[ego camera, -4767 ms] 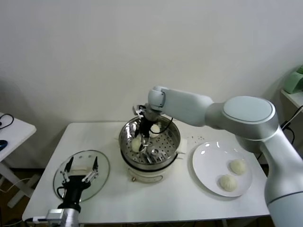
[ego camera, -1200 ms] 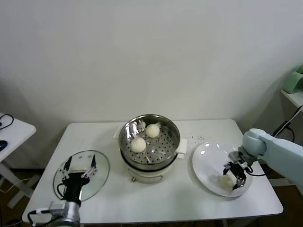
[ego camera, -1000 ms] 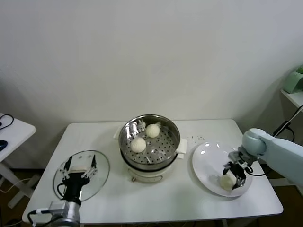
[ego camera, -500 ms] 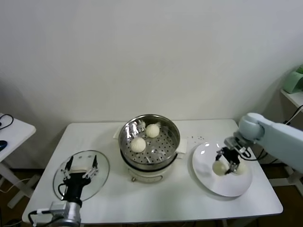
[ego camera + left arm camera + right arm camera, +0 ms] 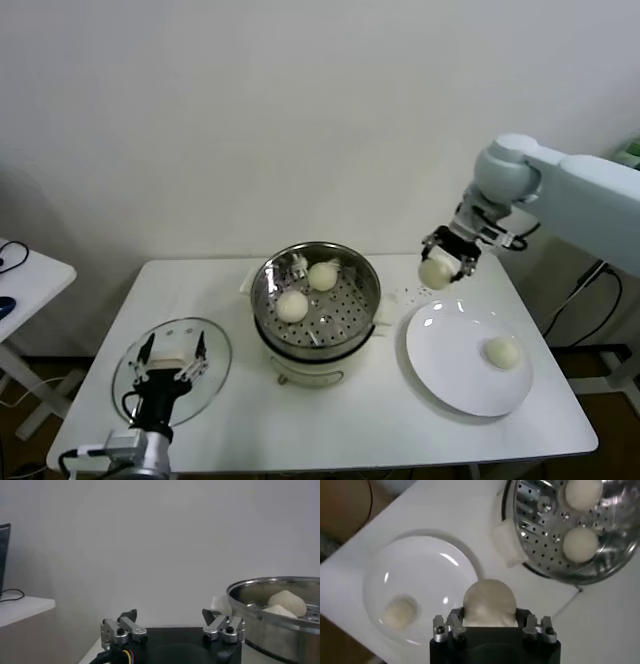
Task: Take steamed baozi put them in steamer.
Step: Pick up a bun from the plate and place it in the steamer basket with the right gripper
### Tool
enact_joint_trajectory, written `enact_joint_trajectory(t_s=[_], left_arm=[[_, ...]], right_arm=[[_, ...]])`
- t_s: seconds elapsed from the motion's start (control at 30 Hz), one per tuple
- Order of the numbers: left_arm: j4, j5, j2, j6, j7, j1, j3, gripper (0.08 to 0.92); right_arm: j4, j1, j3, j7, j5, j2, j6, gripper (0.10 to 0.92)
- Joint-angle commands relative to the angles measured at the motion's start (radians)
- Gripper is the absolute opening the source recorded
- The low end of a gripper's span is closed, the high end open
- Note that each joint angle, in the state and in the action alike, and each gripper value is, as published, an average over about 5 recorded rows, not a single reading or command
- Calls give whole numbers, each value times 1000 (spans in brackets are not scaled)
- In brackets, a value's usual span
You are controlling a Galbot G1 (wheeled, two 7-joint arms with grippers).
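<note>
My right gripper [image 5: 441, 265] is shut on a cream-white baozi [image 5: 436, 272] and holds it in the air between the white plate [image 5: 450, 375] and the steamer [image 5: 352, 320]. In the right wrist view that baozi [image 5: 489, 602] sits between the jaws. Two baozi [image 5: 292, 305] [image 5: 322, 275] lie in the steel steamer basket, and show in the right wrist view [image 5: 580, 544]. One baozi [image 5: 502, 351] is left on the plate. My left gripper [image 5: 172, 362] is open and idle over the glass lid [image 5: 212, 358].
The glass lid lies at the table's front left. A small white table [image 5: 20, 275] stands at the far left. A green object [image 5: 630, 152] sits at the right edge. A white handle sticks out from the steamer.
My right gripper closed on a baozi on the plate, lifted it and carried it up and toward the steamer. One baozi stays on the plate. The left arm has not moved.
</note>
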Motion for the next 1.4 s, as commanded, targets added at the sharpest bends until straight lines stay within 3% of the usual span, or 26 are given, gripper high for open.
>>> enact_joint_trajectory(t_s=[0.03, 0.37, 0.53, 1.4], left_arm=[[-1, -2, 5, 3, 0, 9, 1, 823], [-24, -22, 77, 35, -1, 27, 47, 823], [-29, -31, 100, 46, -2, 22, 43, 823], [4, -18, 104, 67, -9, 0, 101, 823]], right_arm=[[120, -19, 52, -2, -239, 167, 108, 670], [9, -218, 123, 19, -445, 424, 212, 670], [-26, -257, 125, 21, -465, 497, 225, 670], [-40, -285, 55, 22, -357, 515, 247, 670]])
